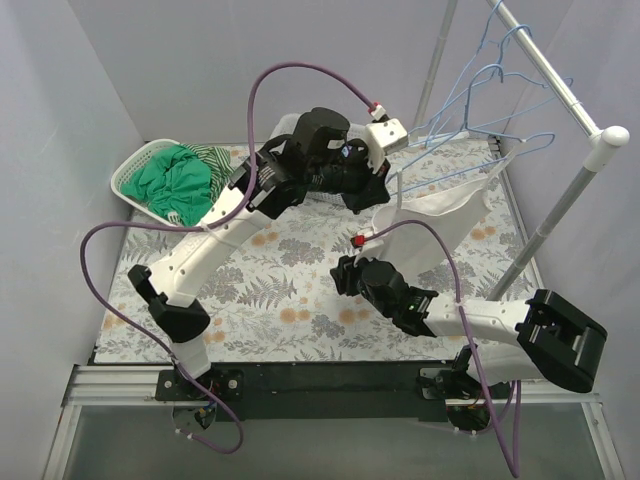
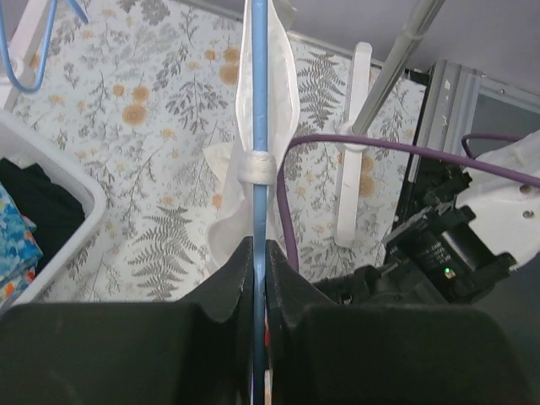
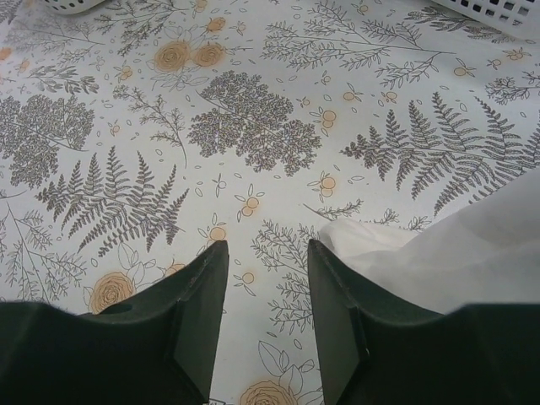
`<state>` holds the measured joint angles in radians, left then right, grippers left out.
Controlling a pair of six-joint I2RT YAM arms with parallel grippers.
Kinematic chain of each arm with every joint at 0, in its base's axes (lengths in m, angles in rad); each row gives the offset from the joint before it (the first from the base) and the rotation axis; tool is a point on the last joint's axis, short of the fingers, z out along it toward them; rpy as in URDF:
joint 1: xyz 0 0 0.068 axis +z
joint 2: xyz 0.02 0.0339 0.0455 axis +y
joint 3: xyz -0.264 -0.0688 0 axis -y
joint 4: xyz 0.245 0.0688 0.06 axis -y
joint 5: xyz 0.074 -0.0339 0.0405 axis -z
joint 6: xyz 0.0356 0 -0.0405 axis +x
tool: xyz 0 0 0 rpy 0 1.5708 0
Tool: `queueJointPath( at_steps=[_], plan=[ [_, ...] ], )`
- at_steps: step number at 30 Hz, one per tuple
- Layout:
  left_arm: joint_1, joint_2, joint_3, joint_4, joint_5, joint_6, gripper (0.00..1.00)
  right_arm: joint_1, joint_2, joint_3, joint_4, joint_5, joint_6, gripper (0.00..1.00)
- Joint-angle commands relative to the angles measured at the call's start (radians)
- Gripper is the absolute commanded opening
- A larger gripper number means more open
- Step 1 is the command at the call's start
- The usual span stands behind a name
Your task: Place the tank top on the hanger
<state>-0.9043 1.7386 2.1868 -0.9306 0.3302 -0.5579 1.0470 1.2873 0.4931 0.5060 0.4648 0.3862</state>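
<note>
My left gripper (image 1: 378,192) is raised over the back middle of the table and is shut on the pale-blue wire hanger (image 2: 260,101), its jaws (image 2: 260,249) pinching the wire. The white tank top (image 1: 445,210) hangs from that hanger, a strap looped round the wire (image 2: 283,93), and droops towards the table. My right gripper (image 1: 338,275) is low over the table's middle, open and empty (image 3: 267,246). A fold of the tank top (image 3: 456,245) lies just beside its right finger.
A white basket (image 1: 135,170) of green and striped garments (image 1: 175,185) stands at the back left. Another basket (image 2: 51,245) lies under the left arm. A metal rack (image 1: 560,90) with spare blue hangers (image 1: 480,90) stands at the right. Floral cloth (image 3: 253,126) covers the table.
</note>
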Motion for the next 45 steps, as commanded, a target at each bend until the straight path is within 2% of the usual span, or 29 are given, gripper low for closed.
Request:
queueJointPath(
  at_steps=[1,10,20,45],
  plan=[
    [-0.033,0.05,0.131,0.061,0.003,0.033,0.0,-0.008,-0.042,-0.011,-0.011,0.038,0.016,0.5],
    [-0.102,0.179,0.238,0.128,-0.045,0.081,0.0,-0.013,-0.123,-0.028,-0.073,0.037,0.019,0.5],
    [-0.168,0.245,0.258,0.214,-0.054,0.099,0.0,-0.015,-0.178,-0.045,-0.103,0.037,0.028,0.5],
    [-0.197,0.335,0.245,0.289,-0.112,0.061,0.0,-0.013,-0.2,-0.057,-0.109,0.011,0.039,0.5]
  ],
)
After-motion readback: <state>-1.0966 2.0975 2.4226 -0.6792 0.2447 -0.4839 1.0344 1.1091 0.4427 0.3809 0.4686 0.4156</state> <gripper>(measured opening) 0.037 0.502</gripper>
